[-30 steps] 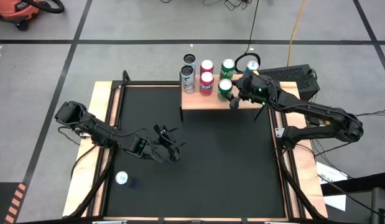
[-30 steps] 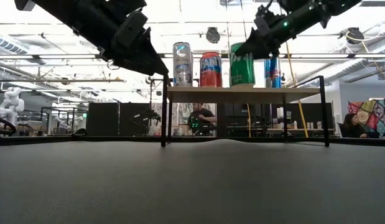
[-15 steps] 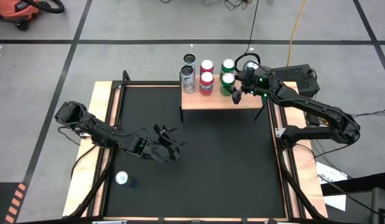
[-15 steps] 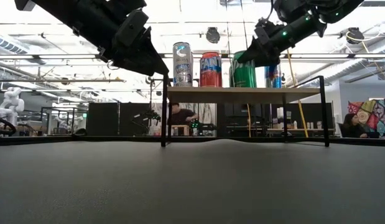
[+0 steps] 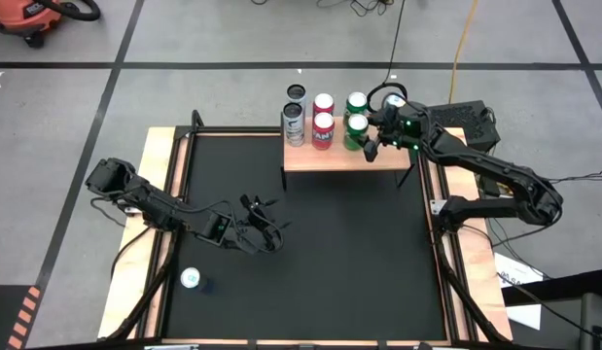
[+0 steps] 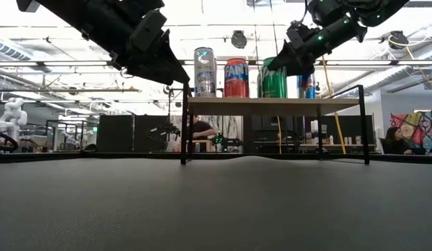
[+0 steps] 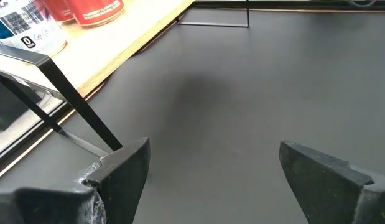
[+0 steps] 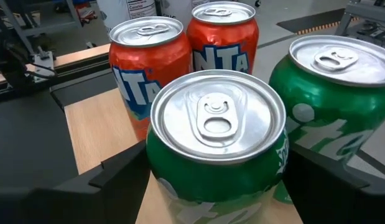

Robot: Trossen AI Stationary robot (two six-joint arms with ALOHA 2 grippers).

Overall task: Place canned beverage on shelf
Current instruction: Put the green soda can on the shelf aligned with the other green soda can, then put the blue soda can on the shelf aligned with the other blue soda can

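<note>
The shelf (image 5: 330,157), a light-wood board on black legs, stands at the table's far edge and carries several cans. My right gripper (image 5: 361,130) is shut on a green can (image 5: 355,125), which also shows in the right wrist view (image 8: 217,143) and low view (image 6: 273,78), in the shelf's front row beside a red can (image 5: 323,124). My left gripper (image 5: 268,233) hangs open and empty over the table's left half; its fingers (image 7: 124,174) stand wide apart. A silver-topped can (image 5: 191,280) stands on the table near the left front corner. My right gripper pinches the green can's side wall just below the rim (image 8: 156,171) between its two fingers (image 8: 111,180). One finger is on the near side and one on the far side. They come from the table's right, slanting down. The can stands upright on the shelf board (image 8: 105,130).
Behind and beside the green can stand a second green can (image 5: 356,102), two red cans (image 5: 324,102), two silver cans (image 5: 295,107) and a blue can (image 5: 394,100). The shelf's black legs (image 6: 183,125) reach down to the black table (image 5: 310,262). People sit in the room beyond.
My right gripper has gone toward the table's far edge with the green can. The can now stands upright farther back on the shelf, level with the front red can. It has kept still over the last half second.
</note>
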